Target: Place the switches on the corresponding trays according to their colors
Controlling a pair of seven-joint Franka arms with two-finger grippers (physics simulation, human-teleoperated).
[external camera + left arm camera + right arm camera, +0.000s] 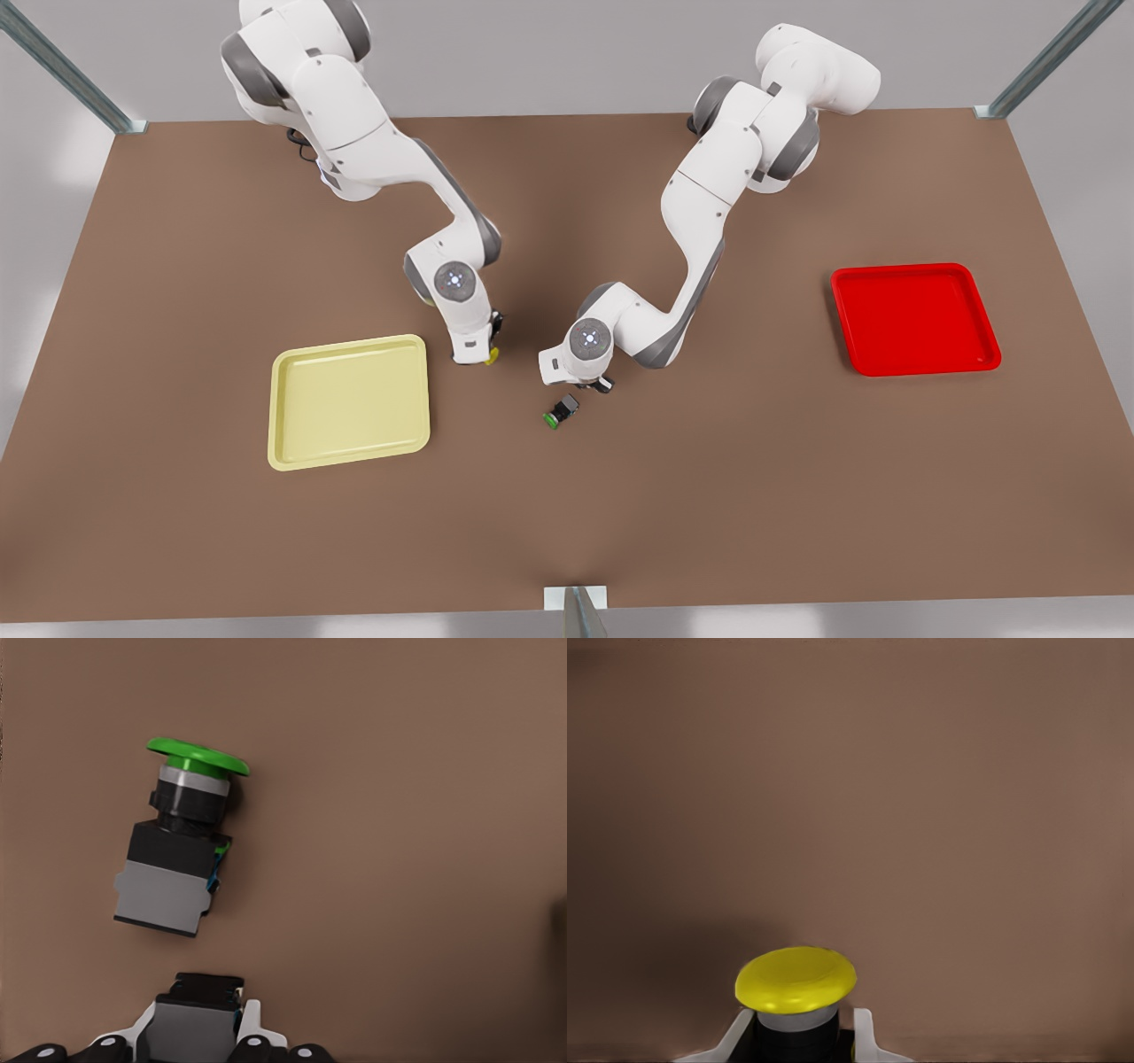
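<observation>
Right pincer clamped on yellow switch, just beside yellow tray, tray toward front view's left. Left pincer gripping dark switch body, near green switch lying on surface.

Two trays flank the table; one switch lies between them, nearer the front view's left tray

The right gripper, left of the front view's centre, points straight down, its 2 fingers clamped on a yellow switch. The left gripper, just right of centre, sits low, gripping a dark block.
</observation>
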